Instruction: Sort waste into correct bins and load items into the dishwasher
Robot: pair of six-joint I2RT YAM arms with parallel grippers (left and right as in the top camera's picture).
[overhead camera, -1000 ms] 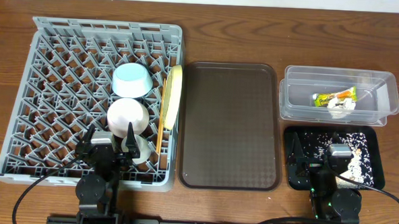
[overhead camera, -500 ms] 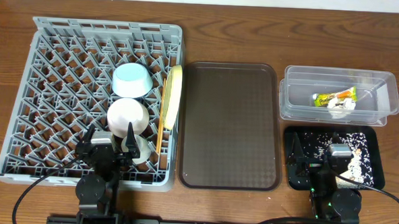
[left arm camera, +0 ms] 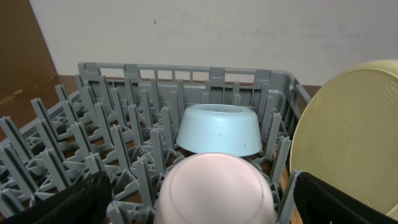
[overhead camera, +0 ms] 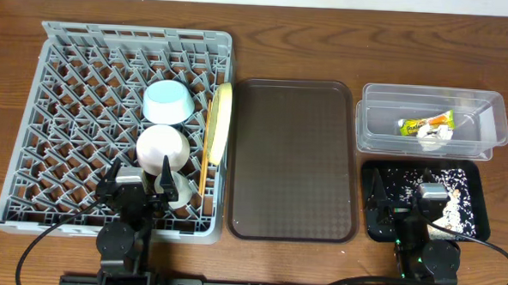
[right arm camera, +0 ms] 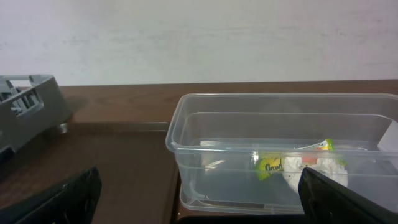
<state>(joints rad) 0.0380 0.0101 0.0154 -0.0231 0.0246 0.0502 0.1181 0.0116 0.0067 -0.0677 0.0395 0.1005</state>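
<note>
Since nothing has shifted across the last second, both arms look parked and the job reads as finished. The left pincer [overhead camera: 139,179] hangs with its fingers spread wide and empty at the near edge of the dish rack [overhead camera: 84,109]. The right pincer [overhead camera: 402,205] is equally wide and empty over the near end of the black tray [overhead camera: 371,175]. Straight ahead of the left pincer the white bowl [overhead camera: 162,147] sits mouth down, with the light blue bowl [overhead camera: 169,102] beyond it, also inverted. The white cup [overhead camera: 181,193] is tucked just to the pincer's right. Further right the yellow-green plate [overhead camera: 222,124] stands on edge, its long line running directly away from the pincer along the rack wall and its face turned sideways. The chopsticks [overhead camera: 206,153] lie parallel beside it, pointing the same way. Ahead of the right pincer the clear tub [overhead camera: 383,139] holds the wrapper [overhead camera: 426,126] and tissue [overhead camera: 431,142]. Food scraps [overhead camera: 446,178] dot the black tray, and the brown tray [overhead camera: 294,159] on the surface carries nothing — apparently no step remains.
</note>
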